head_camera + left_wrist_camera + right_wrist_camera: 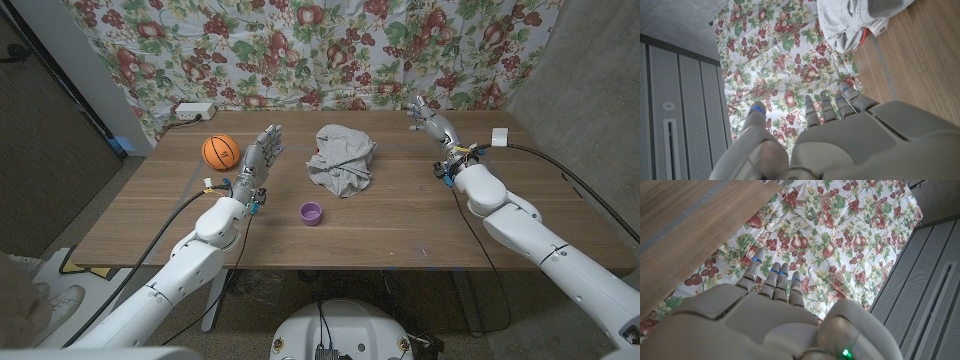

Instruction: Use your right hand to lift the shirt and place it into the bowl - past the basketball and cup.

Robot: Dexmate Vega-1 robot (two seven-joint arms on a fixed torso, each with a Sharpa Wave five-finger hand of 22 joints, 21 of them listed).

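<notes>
Grey shirt (pixel 343 158) heaped mid-table in head view; left hand (pixel 260 160), right hand (pixel 432 122) empty, fingers apart; basketball (pixel 221 151) beside left.

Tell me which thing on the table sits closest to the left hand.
The basketball, just beside the left hand; the purple cup and shirt lie farther off.

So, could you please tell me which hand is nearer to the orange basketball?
Left. The left hand stands just beside the orange basketball, on its shirt side. The right hand is far across the table, beyond the crumpled grey shirt.
</notes>
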